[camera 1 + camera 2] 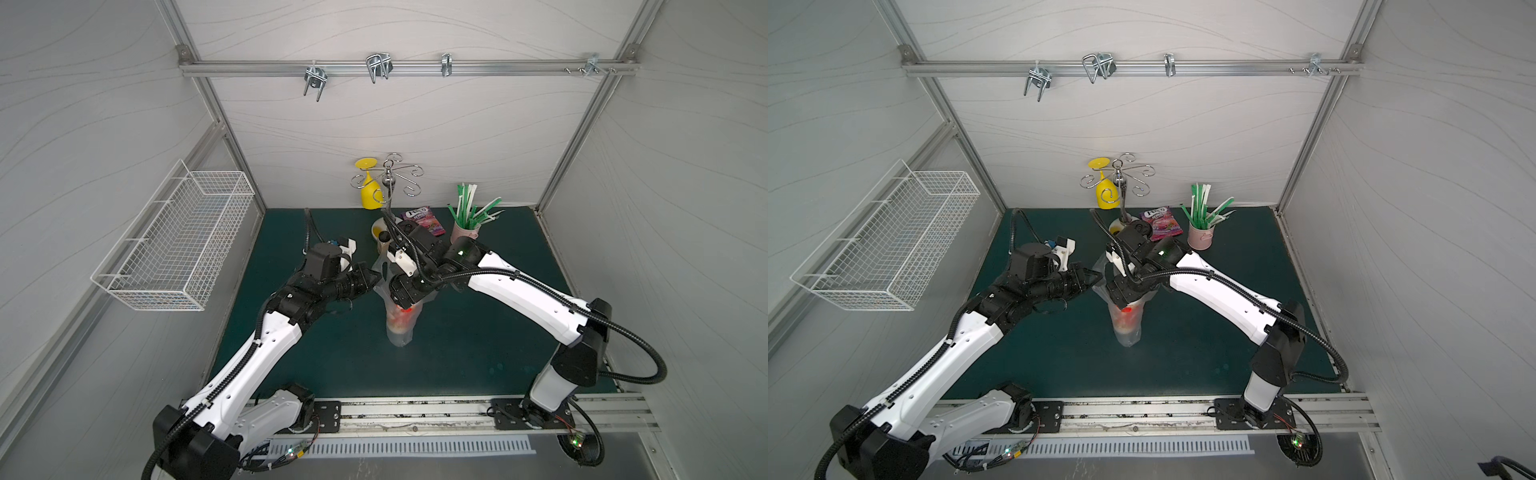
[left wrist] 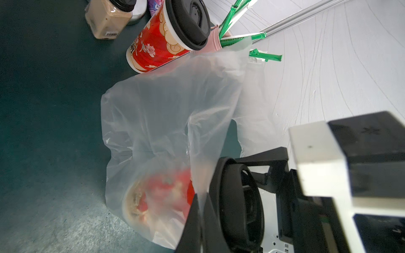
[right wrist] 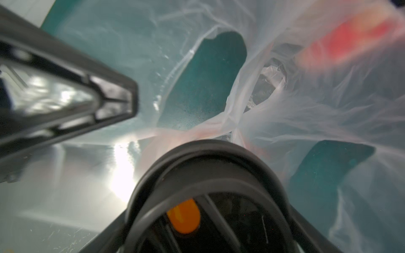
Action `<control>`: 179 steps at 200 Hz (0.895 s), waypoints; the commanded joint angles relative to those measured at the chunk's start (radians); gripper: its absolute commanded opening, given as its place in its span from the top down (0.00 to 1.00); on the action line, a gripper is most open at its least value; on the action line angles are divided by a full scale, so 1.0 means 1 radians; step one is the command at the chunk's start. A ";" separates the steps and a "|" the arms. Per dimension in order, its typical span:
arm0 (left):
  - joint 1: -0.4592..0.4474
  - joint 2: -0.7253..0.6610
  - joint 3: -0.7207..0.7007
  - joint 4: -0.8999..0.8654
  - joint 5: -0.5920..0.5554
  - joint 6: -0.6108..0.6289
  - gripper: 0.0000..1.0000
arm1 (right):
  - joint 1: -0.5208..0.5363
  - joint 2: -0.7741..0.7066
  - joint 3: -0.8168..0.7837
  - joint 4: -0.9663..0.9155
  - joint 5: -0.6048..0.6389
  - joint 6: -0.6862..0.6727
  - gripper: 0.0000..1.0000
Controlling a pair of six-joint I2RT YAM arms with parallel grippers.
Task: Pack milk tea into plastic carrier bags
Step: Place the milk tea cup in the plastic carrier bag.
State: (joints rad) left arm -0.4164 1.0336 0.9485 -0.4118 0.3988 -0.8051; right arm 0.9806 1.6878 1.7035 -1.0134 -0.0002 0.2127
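A clear plastic carrier bag (image 1: 400, 334) (image 2: 164, 114) stands mid-table. One red floral milk tea cup (image 1: 401, 322) (image 2: 162, 197) sits upright inside it. My right gripper (image 1: 405, 300) (image 3: 203, 122) reaches down into the bag's mouth and is shut wide on the top of this cup, its fingers astride the black lid (image 2: 236, 203) (image 3: 208, 166). My left gripper (image 1: 374, 277) (image 2: 198, 210) is shut on the bag's upper edge, holding it up at the left. The other milk tea cup (image 2: 157, 43) stands outside, behind the bag. My right arm hides it in both top views.
Behind the bag are a beige bottle (image 2: 107, 19) (image 1: 383, 240), a purple snack packet (image 1: 424, 220), a pink cup of green straws (image 1: 465, 230) and a hook stand with a yellow glass (image 1: 368, 195). A white wire basket (image 1: 174, 241) hangs on the left wall.
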 commanded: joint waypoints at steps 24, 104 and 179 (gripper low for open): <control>0.012 -0.014 -0.003 0.022 0.009 -0.001 1.00 | 0.007 0.021 -0.043 0.050 0.002 0.011 0.23; 0.014 -0.021 -0.008 0.019 0.011 -0.001 1.00 | 0.009 0.015 -0.201 0.213 0.020 0.002 0.23; 0.016 -0.029 -0.007 0.004 0.012 0.006 1.00 | 0.047 0.017 -0.216 0.201 0.051 -0.037 0.09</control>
State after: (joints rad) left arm -0.4065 1.0222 0.9344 -0.4137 0.4015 -0.8047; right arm 1.0027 1.6989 1.4796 -0.7544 0.0429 0.1993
